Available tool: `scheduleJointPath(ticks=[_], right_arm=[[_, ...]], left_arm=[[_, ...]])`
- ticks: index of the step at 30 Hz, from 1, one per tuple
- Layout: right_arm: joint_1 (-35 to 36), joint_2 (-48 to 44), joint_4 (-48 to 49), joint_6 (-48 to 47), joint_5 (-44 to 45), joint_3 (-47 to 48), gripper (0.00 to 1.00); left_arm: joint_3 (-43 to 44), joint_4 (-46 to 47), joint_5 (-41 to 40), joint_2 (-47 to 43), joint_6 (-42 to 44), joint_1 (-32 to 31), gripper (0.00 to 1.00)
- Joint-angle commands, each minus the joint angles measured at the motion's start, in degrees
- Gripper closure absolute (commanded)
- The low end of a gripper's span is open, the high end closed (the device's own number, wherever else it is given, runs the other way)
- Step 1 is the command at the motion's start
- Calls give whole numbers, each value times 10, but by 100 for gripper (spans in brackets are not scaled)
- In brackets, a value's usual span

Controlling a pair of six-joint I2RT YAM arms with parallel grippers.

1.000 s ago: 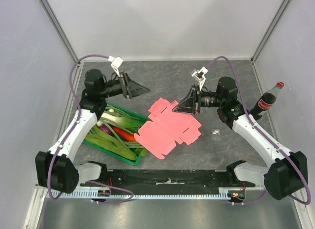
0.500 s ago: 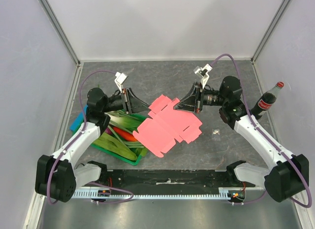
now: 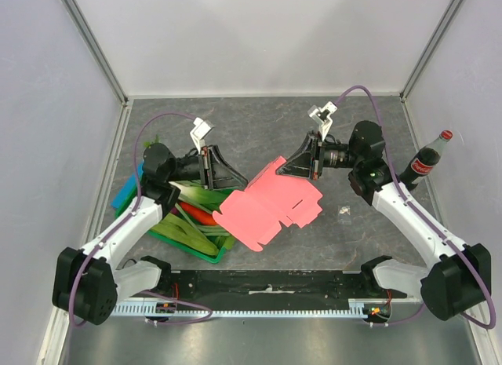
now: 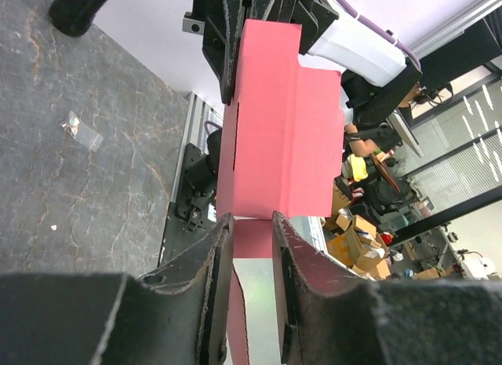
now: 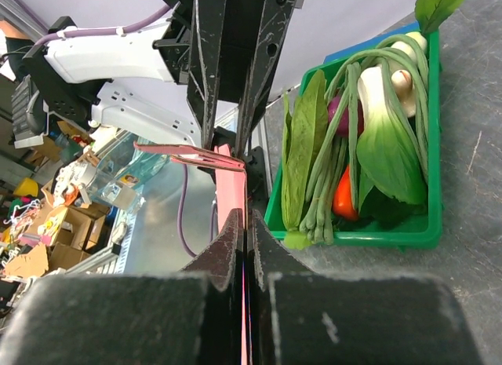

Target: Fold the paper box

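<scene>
- Position first: the paper box (image 3: 271,206) is an unfolded pink sheet near the middle of the table, just right of the green crate (image 3: 182,241). Its far corner is lifted up between my two arms.
- The right gripper (image 3: 284,170) is clamped fully shut on that raised far corner. In its wrist view the card runs edge-on straight out from between the fingers.
- The left gripper (image 3: 243,179) faces it from the opposite side, and both are equally close to the flap.
- In the left wrist view a narrow pink tab sits between my partly spread fingers (image 4: 216,259). I cannot tell whether they are actually pressing it.
- My judgement is that the fold depends on this tab, which points in between the left fingers.
</scene>
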Motion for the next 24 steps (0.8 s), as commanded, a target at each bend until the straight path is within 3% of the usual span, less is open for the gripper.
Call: scheduleJointPath(ticks=[1,12,15,17,19,20,21,22,24], right_arm=[[-1,4,51,27,4,16,100],[-2,-1,127,94,2,3,100],[1,-5,150,108,4,-6,100],[4,-4,152,106,3,-12,100],[6,-4,148,101,5,-17,100],[8,-5,131,89,8,-17,100],[9,-6,92,14,25,-1,100],[10,-10,-57,-47,44,16,100],[18,-9,-210,-208,124,67,100]], left_arm=[[9,-37,7,-14,42,-7,66],[16,-85,-19,-18,84,-31,71],[21,-86,-29,-14,89,-37,83],[22,-87,-33,-13,97,-41,96],[22,-97,-56,-25,108,-49,98],[21,-110,-76,-36,134,-51,98],[17,-164,-143,-50,152,-56,98],[15,-187,-183,-62,169,-60,98],[5,-231,-254,-83,194,-64,98]])
